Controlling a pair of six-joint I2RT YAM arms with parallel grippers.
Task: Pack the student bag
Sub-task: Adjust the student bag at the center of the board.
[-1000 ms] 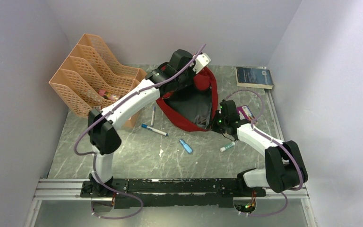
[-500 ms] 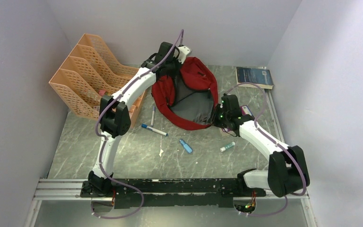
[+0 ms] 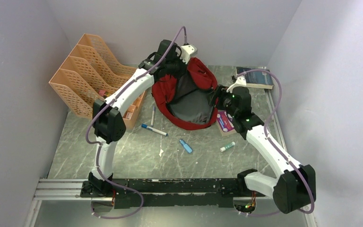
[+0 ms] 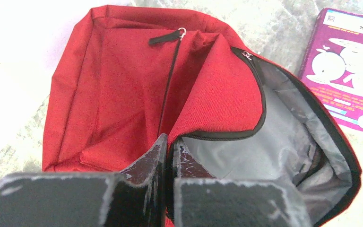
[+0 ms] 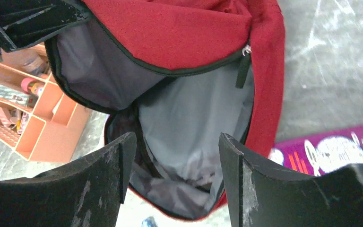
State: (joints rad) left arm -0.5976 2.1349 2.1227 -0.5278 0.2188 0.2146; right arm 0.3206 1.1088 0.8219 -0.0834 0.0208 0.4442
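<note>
I am seeing the student bag [image 3: 189, 94] sitting at the far middle of the worktop [image 3: 123, 156], between the orange file rack [image 3: 92, 71] and a dark blue book [image 3: 255, 77]. Its mouth is gaping towards the near side and showing the grey lining. The left jaws are clenching the bag's rim at its far left edge; in the left wrist view the red fabric [image 4: 123, 94] is running right down into the narrow slit between them. The right jaws are standing released, well spread, gripping nothing, and they are hovering at the bag's right side, facing into the open mouth [image 5: 189, 118]. A purple box [image 3: 224, 122] is lying flat just beside the bag's right edge, under the right arm. A blue-capped marker [image 3: 153, 129], a small blue tube [image 3: 185, 145] and a white stick [image 3: 227, 147] are lying loose on the worktop, nearer me than the bag.
</note>
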